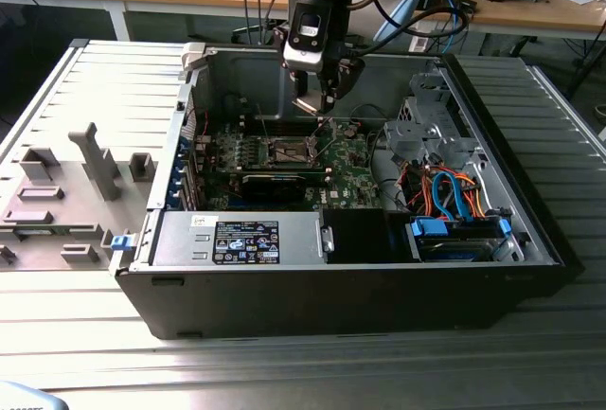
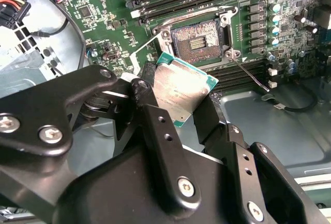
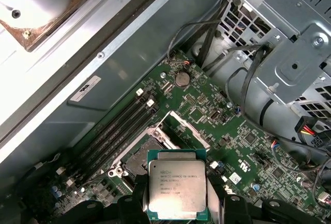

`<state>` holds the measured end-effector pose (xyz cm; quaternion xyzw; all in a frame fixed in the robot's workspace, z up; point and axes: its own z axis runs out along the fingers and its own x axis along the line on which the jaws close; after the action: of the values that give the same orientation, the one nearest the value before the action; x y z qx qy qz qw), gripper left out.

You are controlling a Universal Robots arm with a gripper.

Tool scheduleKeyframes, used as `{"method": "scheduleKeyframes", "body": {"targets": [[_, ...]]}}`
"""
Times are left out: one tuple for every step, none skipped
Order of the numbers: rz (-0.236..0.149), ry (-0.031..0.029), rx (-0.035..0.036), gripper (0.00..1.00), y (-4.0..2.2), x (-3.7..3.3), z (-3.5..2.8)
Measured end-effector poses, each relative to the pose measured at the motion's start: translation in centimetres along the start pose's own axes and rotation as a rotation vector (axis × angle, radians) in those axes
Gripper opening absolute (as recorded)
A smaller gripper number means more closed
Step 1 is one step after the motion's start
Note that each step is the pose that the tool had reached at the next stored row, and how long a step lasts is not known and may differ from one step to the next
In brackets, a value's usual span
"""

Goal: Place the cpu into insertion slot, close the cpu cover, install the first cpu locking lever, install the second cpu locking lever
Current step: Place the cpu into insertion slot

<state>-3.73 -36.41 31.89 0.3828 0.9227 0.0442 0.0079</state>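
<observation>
My gripper (image 1: 315,99) hangs inside the open computer case, shut on the cpu (image 3: 177,190), a flat silver-grey square chip with a green edge. Both wrist views show the chip (image 2: 182,87) clamped by its edges between the black fingers (image 2: 150,115). It is held in the air, short of the insertion slot (image 2: 199,39), the dark square socket with a gold centre on the green board (image 1: 350,169). The cpu cover (image 3: 185,130), a thin silver frame, stands swung open beside the socket. A thin wire locking lever (image 2: 252,75) sticks out from the socket's corner.
A grey drive cage (image 1: 426,131) with orange and blue cables (image 1: 454,192) fills the case on the exterior view's right. A long black card (image 1: 275,183) lies in front of the socket. Memory slots (image 3: 116,131) run beside it. The case's back wall (image 1: 246,79) is close behind.
</observation>
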Motion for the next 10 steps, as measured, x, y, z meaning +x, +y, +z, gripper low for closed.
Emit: {"method": "scheduleKeyframes", "body": {"targets": [[0.001,-0.0001,0.0,0.54,0.0,0.0,0.0],[0.003,-0.0003,-0.0001,0.54,0.0,0.0,0.0],[0.004,-0.0004,-0.0001,0.54,0.0,0.0,0.0],[0.007,-0.0006,-0.0002,0.54,0.0,0.0,0.0],[0.008,-0.0007,-0.0002,0.54,0.0,0.0,0.0],[0.01,-0.0009,-0.0002,0.54,0.0,0.0,0.0],[0.011,-0.001,-0.0002,0.54,0.0,0.0,0.0],[0.013,-0.0011,-0.0002,0.54,0.0,0.0,0.0],[0.015,-0.0013,-0.0003,0.54,0.0,0.0,0.0],[0.017,-0.0015,-0.0003,0.54,0.0,0.0,0.0]]}}
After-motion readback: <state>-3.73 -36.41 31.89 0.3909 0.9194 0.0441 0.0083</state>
